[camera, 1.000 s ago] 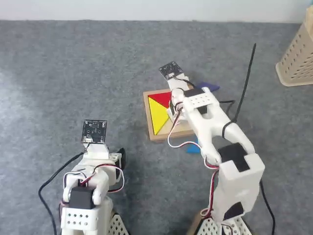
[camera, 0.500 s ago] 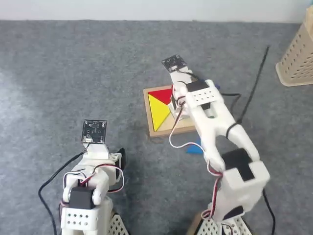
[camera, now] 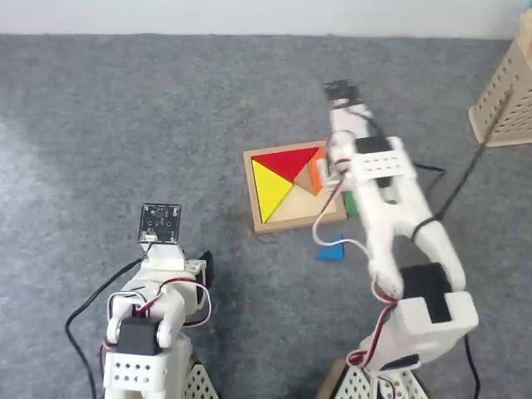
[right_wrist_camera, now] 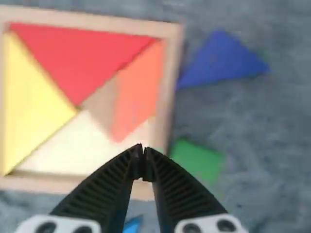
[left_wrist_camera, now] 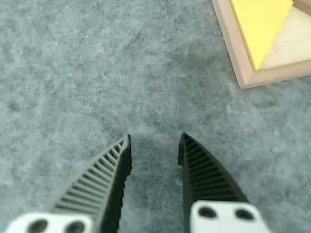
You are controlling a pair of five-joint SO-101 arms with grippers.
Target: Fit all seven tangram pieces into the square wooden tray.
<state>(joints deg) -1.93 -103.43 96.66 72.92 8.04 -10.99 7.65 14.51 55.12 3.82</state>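
Hovering with its jaws pressed together and nothing between them, the right gripper (right_wrist_camera: 142, 162) sits over the corner of the square wooden tray (right_wrist_camera: 174, 73), close to the rim. Inside the tray I count four pieces: a red triangle (right_wrist_camera: 80, 60), a yellow triangle (right_wrist_camera: 31, 97) touching it, an orange piece (right_wrist_camera: 136, 92) along the side wall, and a small brown triangle between the red and the orange. Bare wood shows across the rest of the floor, so I'd call the job somewhat over half done.

Just outside the rim lie a green square (right_wrist_camera: 197, 160) and a blue triangle (right_wrist_camera: 218, 60). A small light-blue piece (camera: 332, 249) sits on the carpet (left_wrist_camera: 73, 73) near the tray's front edge. Those at least need fitting.

Off to the side, the left gripper (left_wrist_camera: 153, 141) hangs over the carpet with its jaws apart, holding nothing.
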